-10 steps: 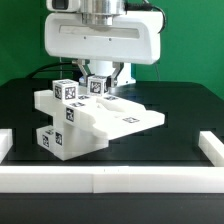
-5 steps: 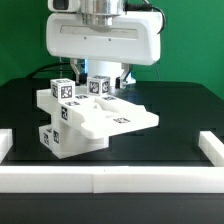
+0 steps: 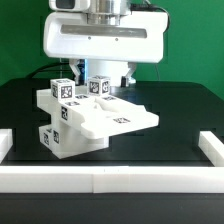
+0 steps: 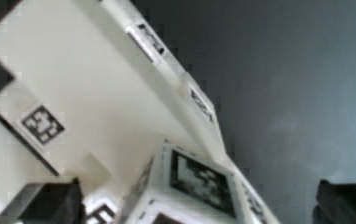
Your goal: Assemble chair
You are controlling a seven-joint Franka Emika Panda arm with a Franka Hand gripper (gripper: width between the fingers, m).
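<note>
White plastic makes up most of what matters here: the chair (image 3: 88,118), a cluster of small white furniture pieces carrying square black-and-white tag stickers, stands on the black table (image 3: 180,110), towards the exterior view's left and well back from the long low white border rail (image 3: 110,180) that runs along the near edge. Judging by how the parts sit, a good share of the assembly looks done: a flat slab juts out towards the exterior view's right, resting on stacked blocks, and two tagged blocks or bar ends rise at the back. No loose piece lies elsewhere on the table in the exterior view, so what remains cannot be told from here; the whole leans rather than standing square, so I would guess it is not yet in its final upright pose

The large glossy white robot gripper (image 3: 108,72) hangs directly over the rear of the chair, its jaws spread wide and holding nothing. In the wrist view the two dark fingertips (image 4: 47,203) stand apart on either side of a tagged block, with no visible contact

The plastic looks smooth, rigid and matt, with crisp edges
</note>
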